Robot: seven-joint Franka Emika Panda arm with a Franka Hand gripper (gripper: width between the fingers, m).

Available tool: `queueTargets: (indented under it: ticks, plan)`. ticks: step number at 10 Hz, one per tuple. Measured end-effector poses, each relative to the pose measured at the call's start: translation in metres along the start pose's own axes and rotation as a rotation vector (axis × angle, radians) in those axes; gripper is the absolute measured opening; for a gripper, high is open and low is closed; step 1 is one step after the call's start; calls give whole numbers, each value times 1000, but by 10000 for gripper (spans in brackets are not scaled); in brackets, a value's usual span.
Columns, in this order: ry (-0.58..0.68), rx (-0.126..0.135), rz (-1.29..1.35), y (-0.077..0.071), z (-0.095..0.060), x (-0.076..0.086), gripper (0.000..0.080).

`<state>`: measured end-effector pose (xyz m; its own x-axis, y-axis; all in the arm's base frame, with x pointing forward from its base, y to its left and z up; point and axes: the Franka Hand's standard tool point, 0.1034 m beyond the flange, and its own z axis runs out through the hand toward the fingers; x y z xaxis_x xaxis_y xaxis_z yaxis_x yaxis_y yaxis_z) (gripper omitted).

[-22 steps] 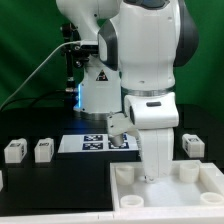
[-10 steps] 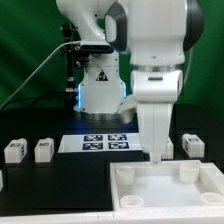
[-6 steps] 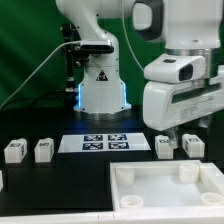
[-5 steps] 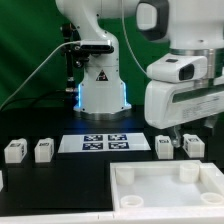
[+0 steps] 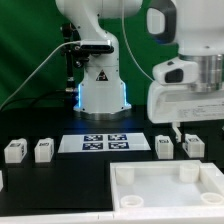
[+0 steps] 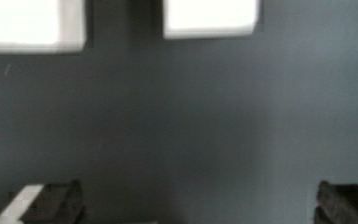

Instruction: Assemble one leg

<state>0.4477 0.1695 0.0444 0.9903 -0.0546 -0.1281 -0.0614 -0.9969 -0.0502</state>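
Four small white legs with marker tags lie on the black table: two on the exterior view's left point(image 5: 14, 150) point(image 5: 43, 149) and two on its right point(image 5: 165, 146) point(image 5: 194, 145). The large white tray-like piece point(image 5: 121, 176) lies at the front. My gripper point(image 5: 180, 127) hangs a little above the two right legs, touching neither. In the wrist view two white legs point(image 6: 30, 22) point(image 6: 211, 18) show at the frame edge. My gripper point(image 6: 197, 205) is open, with dark fingertips point(image 6: 48, 203) wide apart and only bare table between them.
The marker board point(image 5: 107, 142) lies in the middle behind the tray. The white robot base point(image 5: 100, 90) stands at the back before a green curtain, with cables on the exterior view's left.
The arm has lifted from over the tray and swung toward the exterior view's right, ending above the two right legs. The legs and the tray have not moved.
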Motion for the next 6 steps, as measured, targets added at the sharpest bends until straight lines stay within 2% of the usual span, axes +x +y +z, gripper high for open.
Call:
queueTargets:
  ticks: [1, 2, 3, 5, 6]
  plan:
    - [6, 8, 8, 0, 7, -4, 648]
    - [-106, -11, -7, 7, 14, -18, 648]
    - [-207, -29, -6, 4, 16, -18, 648]
    - [-379, -46, -13, 8, 16, -16, 648]
    - [-542, -67, -20, 12, 15, -27, 648]
